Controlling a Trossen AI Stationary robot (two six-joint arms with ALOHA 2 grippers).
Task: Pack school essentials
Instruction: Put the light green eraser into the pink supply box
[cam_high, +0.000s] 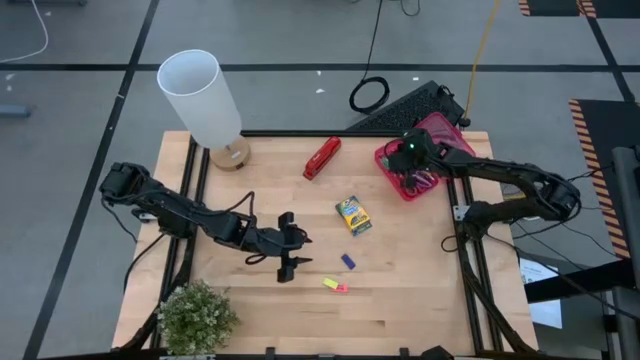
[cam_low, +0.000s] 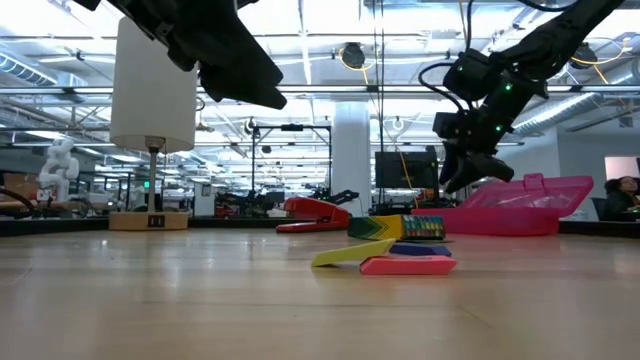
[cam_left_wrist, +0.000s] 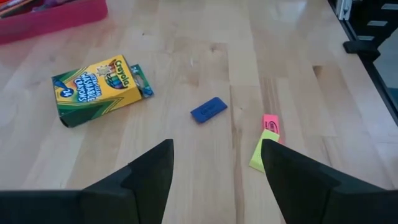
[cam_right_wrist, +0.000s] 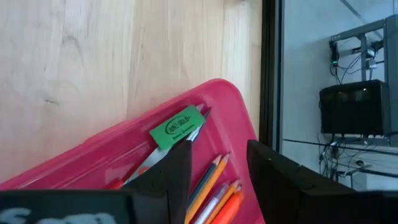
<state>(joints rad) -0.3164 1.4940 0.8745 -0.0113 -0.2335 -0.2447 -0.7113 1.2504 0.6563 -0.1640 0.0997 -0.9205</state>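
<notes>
Bench (cam_high: 420, 290): pale wood, visible grain, black frame rails. Crayon box (cam_left_wrist: 99, 87): yellow face with green chevron bands and green ends. Three erasers on the bench: one blue (cam_left_wrist: 208, 109), one pink (cam_left_wrist: 270, 122), one yellow (cam_left_wrist: 263, 150). Plastic box (cam_right_wrist: 93, 155), lower half of the right wrist frame: pink, holding a green eraser (cam_right_wrist: 177, 127) with dark print and orange pencils (cam_right_wrist: 211, 183). Stapler (cam_high: 322, 157): red. Lamp (cam_high: 200, 97): white shade, tan base. Plant (cam_high: 197, 318): green. Both pincers, left (cam_left_wrist: 214, 177) and right (cam_right_wrist: 217, 171): black.
</notes>
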